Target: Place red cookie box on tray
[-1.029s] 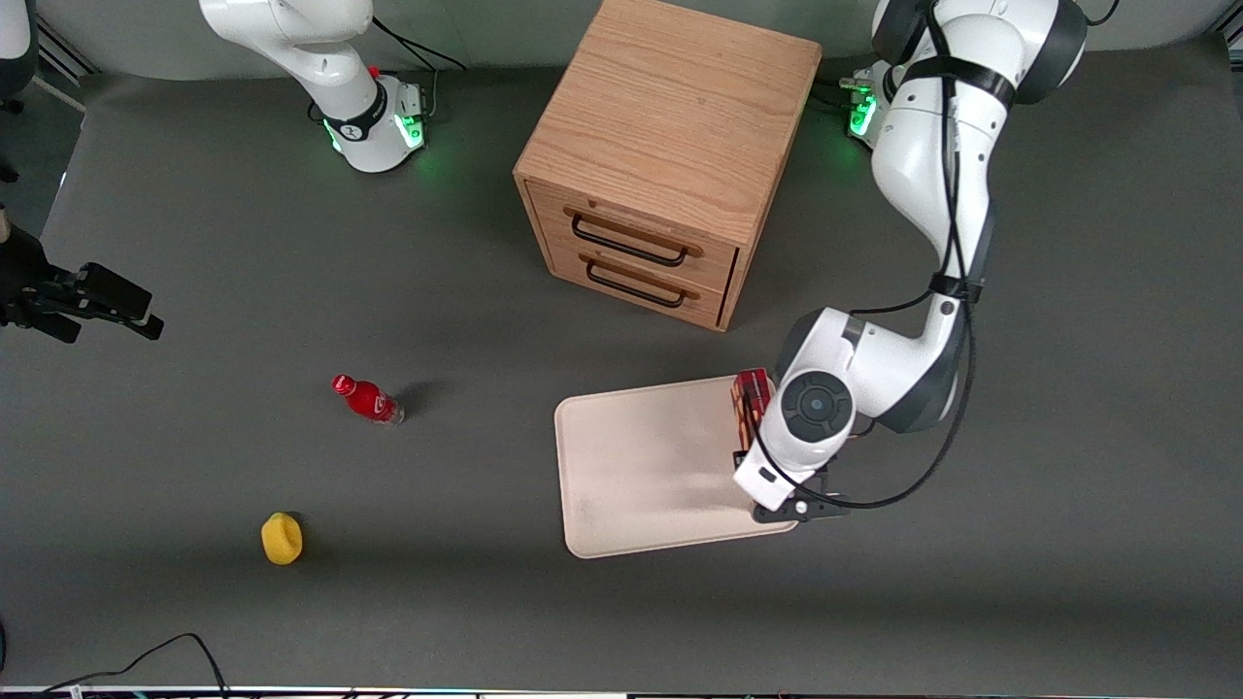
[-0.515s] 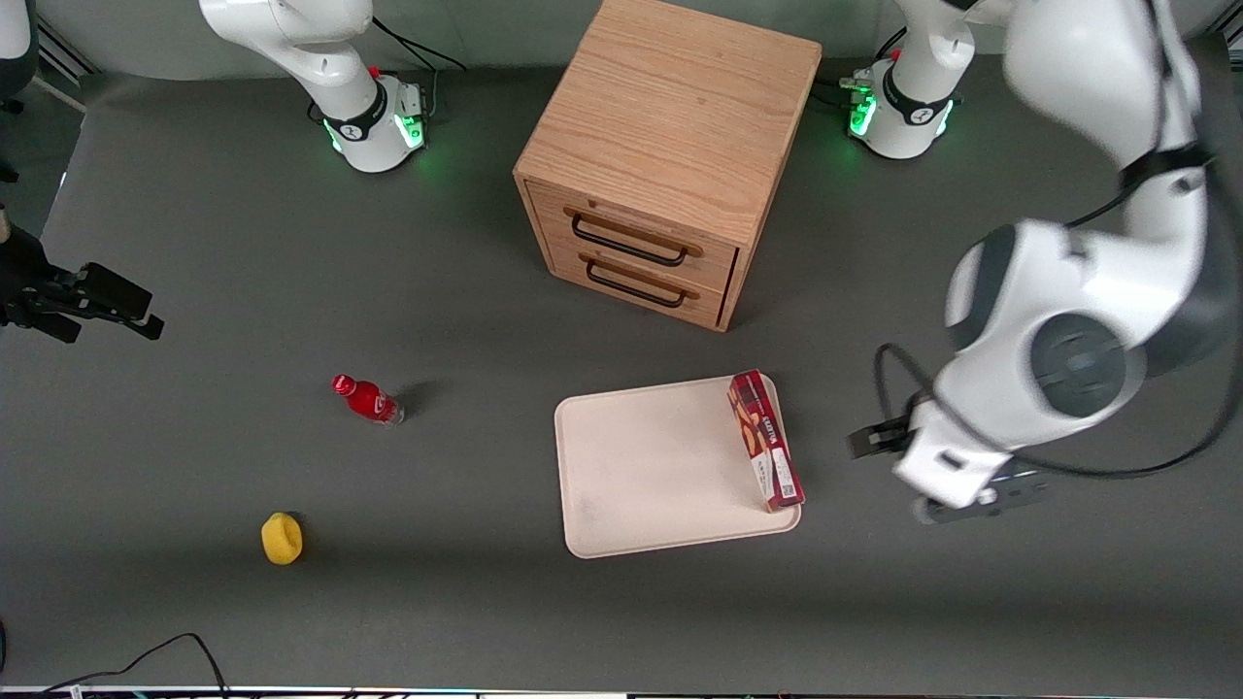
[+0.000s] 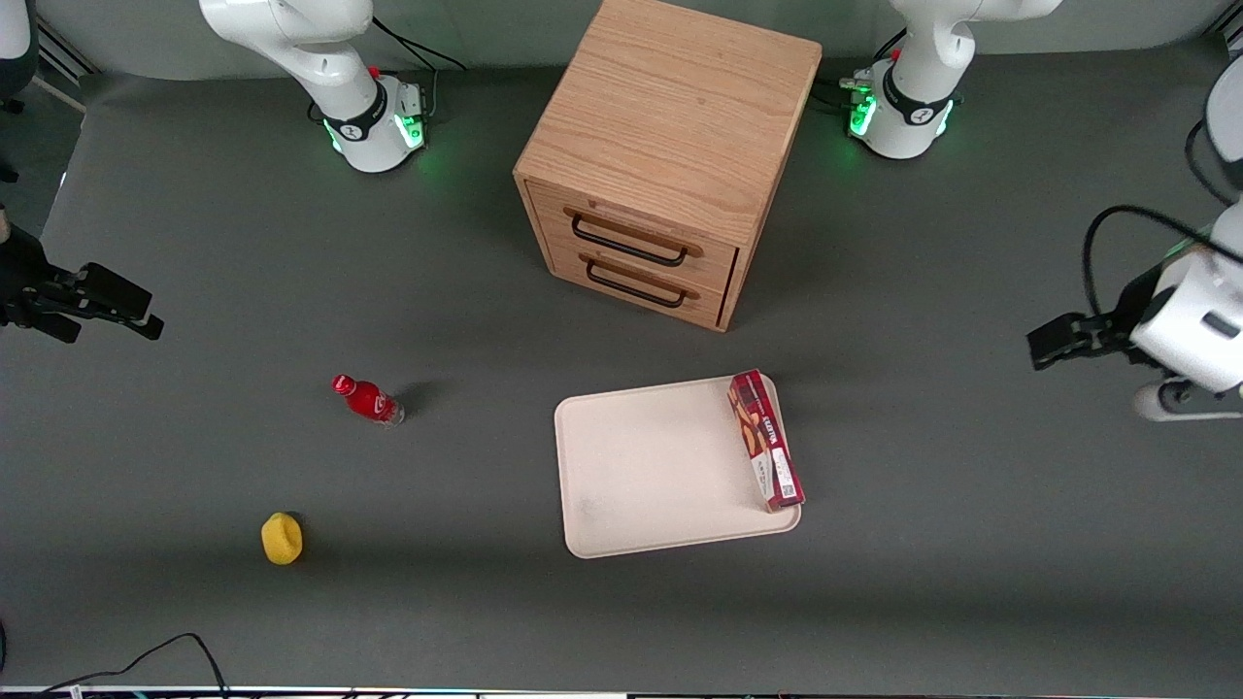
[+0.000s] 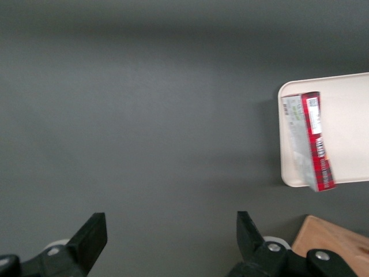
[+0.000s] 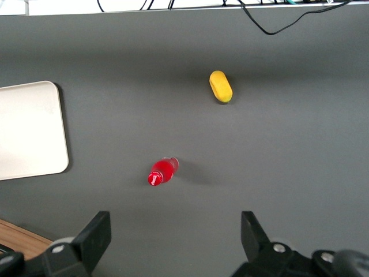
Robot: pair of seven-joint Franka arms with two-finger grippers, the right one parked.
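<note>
Withdrawn since half a second ago toward the working arm's end of the table: gripper [image 4: 170,242], fingers spread wide and holding nothing, now well apart from the tray [image 3: 641,466]. Unmoved: wooden drawer cabinet [image 3: 670,146] farther from the front camera than the tray, cream-white tray in front of it, red cookie box [image 3: 766,440] lying flat on the tray along the rim nearest the working arm. Toward the parked arm's end: small red bottle [image 3: 367,399], yellow object [image 3: 282,538].
</note>
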